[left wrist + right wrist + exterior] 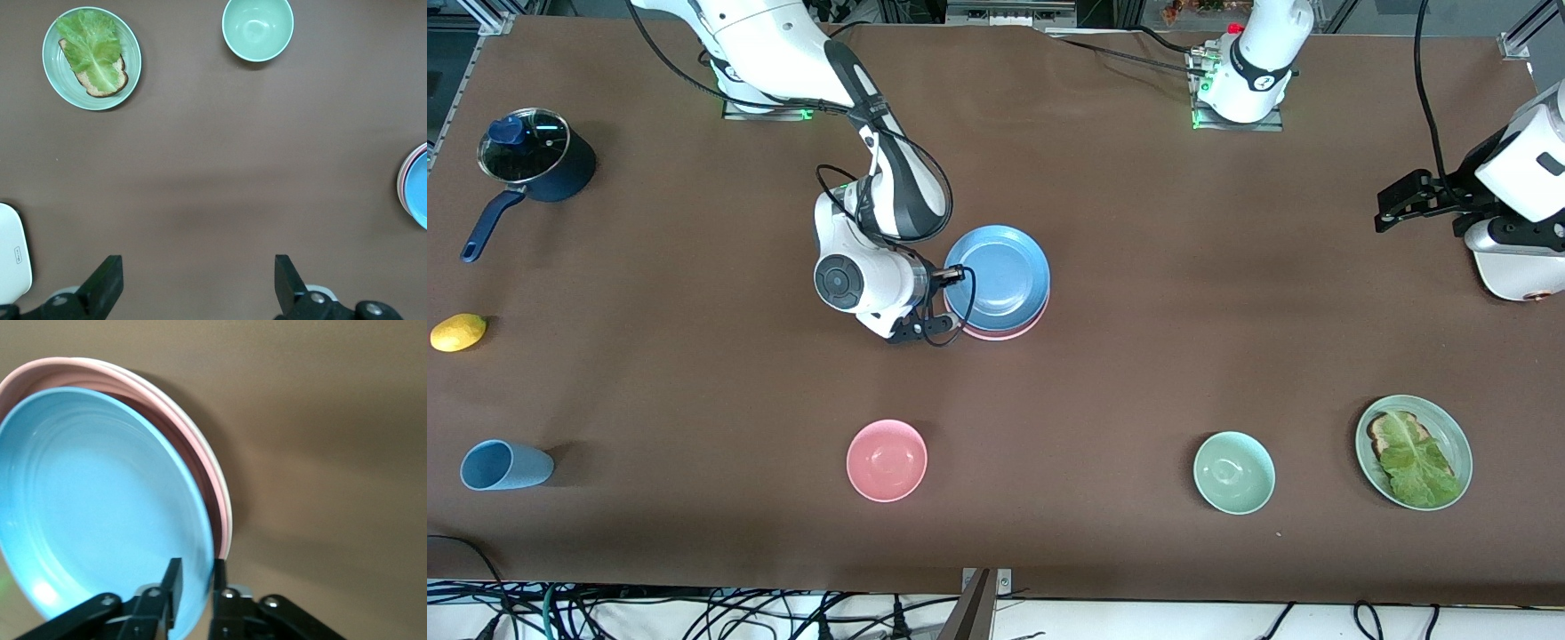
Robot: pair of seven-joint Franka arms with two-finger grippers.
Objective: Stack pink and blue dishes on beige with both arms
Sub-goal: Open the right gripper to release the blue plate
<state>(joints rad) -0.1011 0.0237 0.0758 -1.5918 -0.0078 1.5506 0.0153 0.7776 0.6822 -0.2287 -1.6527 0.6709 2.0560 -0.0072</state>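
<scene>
Spanning the view: a matte brown counter (1138, 311); read it as a dial with twelve at the robots' bases and six at the front camera.
Room: metal framing along the twelve o'clock edge; a tangle of dark cables (694, 613) on a pale floor below the six o'clock edge.
Right arm (783, 44): it reaches from its base at eleven o'clock down to the middle of the dial.
Left arm (1529, 169): it waits, raised over the counter's three o'clock end.
Plate stack: near the centre, slightly toward twelve. The blue plate (1000, 277) is on top, the pink plate (1005, 335) is under it, and the beige plate (212, 463) shows as a pale rim at the bottom.
Right tool (195, 577): narrowly parted, with one finger on each side of the blue plate's rim at the stack's nine o'clock side.
Left tool (197, 263): spread wide, holding nothing, over bare counter.
Saucepan (534, 160): dark blue with a glass lid, at ten o'clock.
Green plate (1414, 452): at four o'clock, carrying toast and lettuce.
Pink bowl (887, 460): at seven o'clock.
Green bowl (1234, 472): at five o'clock.
Blue cup (503, 465): on its side, at eight o'clock.
Lemon (458, 332): at nine o'clock, at the counter's edge.
</scene>
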